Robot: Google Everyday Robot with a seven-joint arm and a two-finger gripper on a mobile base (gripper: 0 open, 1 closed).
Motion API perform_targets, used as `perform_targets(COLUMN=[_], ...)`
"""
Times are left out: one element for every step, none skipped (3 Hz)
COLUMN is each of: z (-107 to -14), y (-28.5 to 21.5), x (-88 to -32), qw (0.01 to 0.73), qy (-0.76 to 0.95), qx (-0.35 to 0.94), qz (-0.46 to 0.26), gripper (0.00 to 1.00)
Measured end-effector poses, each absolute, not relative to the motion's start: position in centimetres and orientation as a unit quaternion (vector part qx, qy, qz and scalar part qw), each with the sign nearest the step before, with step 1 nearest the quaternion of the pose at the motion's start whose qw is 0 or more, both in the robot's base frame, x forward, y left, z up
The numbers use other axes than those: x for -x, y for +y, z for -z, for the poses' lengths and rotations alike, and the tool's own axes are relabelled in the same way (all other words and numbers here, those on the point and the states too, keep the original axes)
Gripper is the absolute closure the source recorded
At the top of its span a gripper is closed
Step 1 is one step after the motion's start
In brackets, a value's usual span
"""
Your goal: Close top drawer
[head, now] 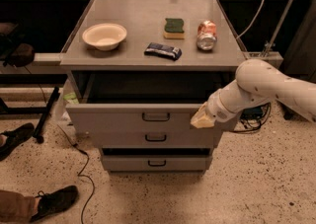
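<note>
The top drawer is pulled out from the grey cabinet, and its dark inside shows under the countertop. Its small black handle sits at the centre of the flat front. My gripper is at the right end of the drawer's front, touching or very close to it. The white arm reaches in from the right.
On the countertop are a cream bowl, a green sponge, a tipped soda can and a dark packet. Two lower drawers sit below. A person's shoes and a cable are on the floor at left.
</note>
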State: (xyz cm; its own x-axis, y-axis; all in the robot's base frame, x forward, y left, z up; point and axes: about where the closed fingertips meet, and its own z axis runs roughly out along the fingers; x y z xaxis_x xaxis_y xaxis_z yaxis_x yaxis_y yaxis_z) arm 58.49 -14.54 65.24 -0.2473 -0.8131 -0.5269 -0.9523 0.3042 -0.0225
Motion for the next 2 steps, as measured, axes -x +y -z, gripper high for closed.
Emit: perform_targets(z=[-65.5, -65.5], y=[-14.7, -14.5], x=[-60.7, -62.1], qw=[0.242, 0.254], qy=[0.775, 0.773], qx=[0.564, 0.562], qz=[-0.149, -0.148], gripper=[0.83, 0.59])
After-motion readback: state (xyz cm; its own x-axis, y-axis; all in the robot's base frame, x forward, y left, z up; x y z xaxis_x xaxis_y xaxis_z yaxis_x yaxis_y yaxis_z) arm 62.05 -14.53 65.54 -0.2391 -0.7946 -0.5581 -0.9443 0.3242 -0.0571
